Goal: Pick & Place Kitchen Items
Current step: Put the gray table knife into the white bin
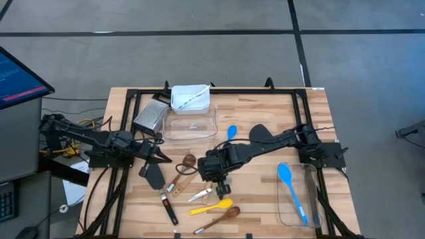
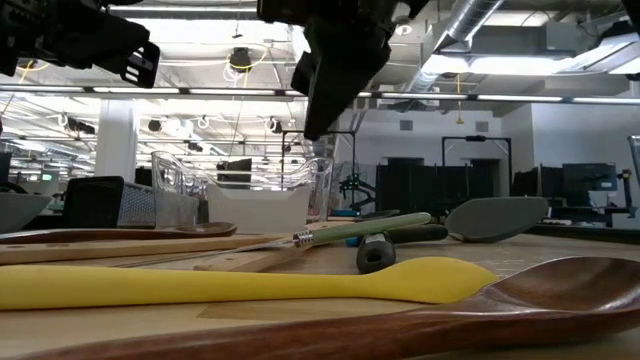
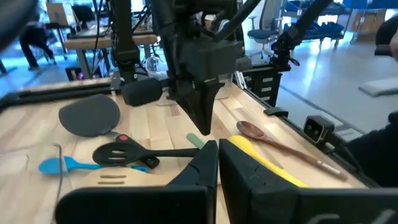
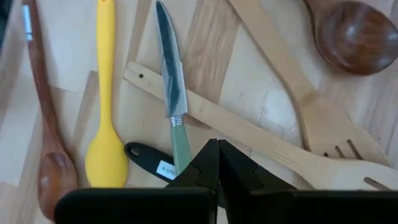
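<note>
The right gripper (image 1: 218, 189), fingers pinched together and holding nothing, hung over the small knife (image 4: 172, 99) mid-table; the left gripper (image 1: 166, 159), also clenched, waited near the left edge.

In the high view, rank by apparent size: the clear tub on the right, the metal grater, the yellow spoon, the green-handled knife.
1. Clear tub, plainly the largest.
2. Metal grater.
3. Yellow spoon, longer than the knife but slim.
4. Green-handled knife, smallest.
Grater against spoon is unsure: the spoon looks about as long, the grater much wider.
</note>
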